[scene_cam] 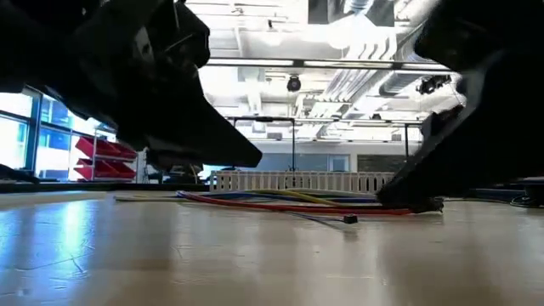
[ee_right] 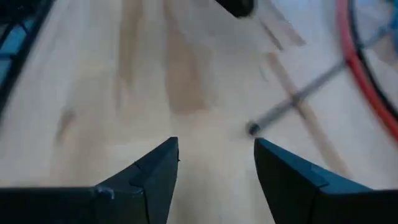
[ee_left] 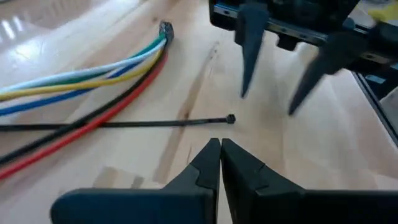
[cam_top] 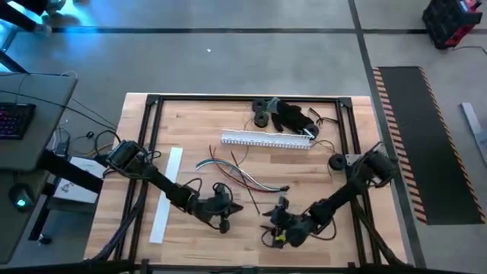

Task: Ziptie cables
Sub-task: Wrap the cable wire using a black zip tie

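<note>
the cables (cam_top: 237,173) are lying loose at the centre of the high view, on the wooden worktop (cam_top: 190,125), fanning from the middle of the frame toward the lower right, just below the white slotted duct (cam_top: 268,140). in the left wrist view the cables (ee_left: 87,74) are running in from the left edge, with a thin black ziptie (ee_left: 124,123) lying on the wood beneath them, its head pointing right. the left gripper (cam_top: 223,204) is sitting low at the centre of the high view, its fingers pressed together and holding nothing. the right gripper (cam_top: 278,222) is hovering just right of it at the lower centre, its fingers spread apart over bare wood, with the ziptie head (ee_right: 252,129) lying just beyond them.
</note>
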Motion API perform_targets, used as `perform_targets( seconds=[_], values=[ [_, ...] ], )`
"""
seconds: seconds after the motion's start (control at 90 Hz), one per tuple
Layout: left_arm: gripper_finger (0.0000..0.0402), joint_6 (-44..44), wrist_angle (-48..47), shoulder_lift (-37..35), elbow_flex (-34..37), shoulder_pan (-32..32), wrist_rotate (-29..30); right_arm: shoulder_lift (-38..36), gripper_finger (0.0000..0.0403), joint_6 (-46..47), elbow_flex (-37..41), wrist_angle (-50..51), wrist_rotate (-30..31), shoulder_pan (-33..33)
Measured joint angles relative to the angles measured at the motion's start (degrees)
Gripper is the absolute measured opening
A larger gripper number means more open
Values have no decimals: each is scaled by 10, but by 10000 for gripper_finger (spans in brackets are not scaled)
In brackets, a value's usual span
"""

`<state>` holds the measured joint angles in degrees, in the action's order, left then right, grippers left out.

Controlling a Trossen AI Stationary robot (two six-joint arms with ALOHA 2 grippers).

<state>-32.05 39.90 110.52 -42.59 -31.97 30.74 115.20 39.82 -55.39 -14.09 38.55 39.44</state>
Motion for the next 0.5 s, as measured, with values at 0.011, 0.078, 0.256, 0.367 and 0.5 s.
perform_targets(
  seconds=[0.011,0.078,0.256,0.367,0.5],
  values=[
    [0,1,-1,0,0,-1,-3,5,193,5,-8,10,6,-1],
    [0,1,-13,0,0,-3,-16,35,193,55,-58,97,42,-5],
    [0,6,-36,0,0,-13,-18,87,193,227,-184,335,81,-9],
    [0,21,-40,0,0,-18,-18,114,189,287,-225,405,72,-13],
    [0,37,-49,0,0,-25,-18,136,150,320,-241,413,35,-17]
  ],
)
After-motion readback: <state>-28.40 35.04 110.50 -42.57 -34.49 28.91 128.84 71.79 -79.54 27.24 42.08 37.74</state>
